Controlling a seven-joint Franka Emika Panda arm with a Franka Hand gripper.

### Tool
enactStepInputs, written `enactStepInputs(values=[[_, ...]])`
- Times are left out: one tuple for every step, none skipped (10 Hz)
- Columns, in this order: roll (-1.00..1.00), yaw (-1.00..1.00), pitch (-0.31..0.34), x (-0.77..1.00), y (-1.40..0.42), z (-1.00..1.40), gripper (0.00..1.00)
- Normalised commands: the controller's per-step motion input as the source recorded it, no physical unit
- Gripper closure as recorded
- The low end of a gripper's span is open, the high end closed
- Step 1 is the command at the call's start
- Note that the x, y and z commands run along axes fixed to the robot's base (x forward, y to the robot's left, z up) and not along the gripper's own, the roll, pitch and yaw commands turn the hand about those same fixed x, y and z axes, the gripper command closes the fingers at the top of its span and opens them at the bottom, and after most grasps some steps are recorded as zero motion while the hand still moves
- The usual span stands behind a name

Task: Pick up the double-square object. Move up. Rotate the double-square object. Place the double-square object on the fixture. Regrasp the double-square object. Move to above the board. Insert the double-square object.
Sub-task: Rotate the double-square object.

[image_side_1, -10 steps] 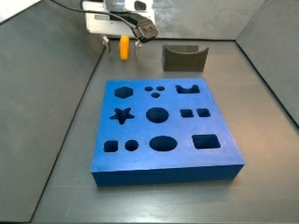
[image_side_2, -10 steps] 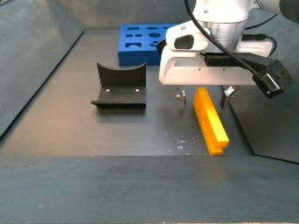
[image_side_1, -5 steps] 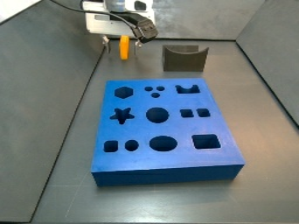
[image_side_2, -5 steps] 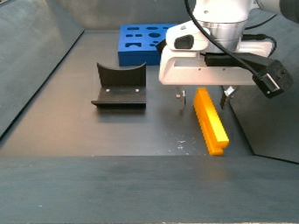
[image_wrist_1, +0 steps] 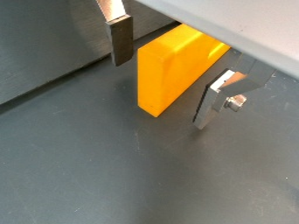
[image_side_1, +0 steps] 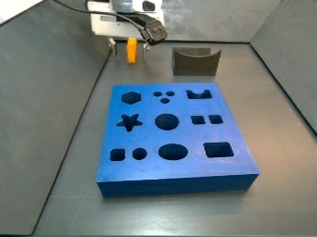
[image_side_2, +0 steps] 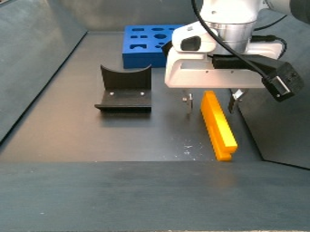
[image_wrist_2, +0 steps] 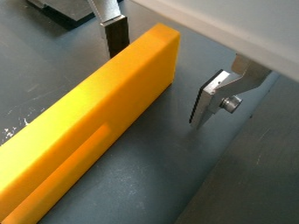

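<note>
Two fingers straddle double-square object (image_side_2: pixel 219 127), lying on its narrow edge on worktop (image_side_2: pixel 109 136) right of centre in side view; gripper (image_side_2: pixel 212 97) spread, pads (image_wrist_1: pixel 121 42) either side of piece's far end, not yet touching in wrist views. Fixture (image_side_2: pixel 123 89) left of gripper, well apart; board (image_side_2: pixel 151 43) upper centre, behind. Risk, as I judge: grip sits at piece's end, not middle, so long bar may tilt or swing on lift. Path upward looks unobstructed; grey wall close on right.
</note>
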Motion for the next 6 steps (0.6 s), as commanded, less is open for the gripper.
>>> enactStepInputs(values=[[-0.15,0.02,-0.105,0.03,0.01,-0.28,0.0],[-0.15,0.02,-0.105,0.03,0.01,-0.28,0.0],[-0.15,0.02,-0.105,0.03,0.01,-0.28,0.0],[-0.15,0.02,-0.105,0.03,0.01,-0.28,0.0],[-0.15,0.02,-0.105,0.03,0.01,-0.28,0.0],[-0.15,0.02,-0.105,0.03,0.01,-0.28,0.0]])
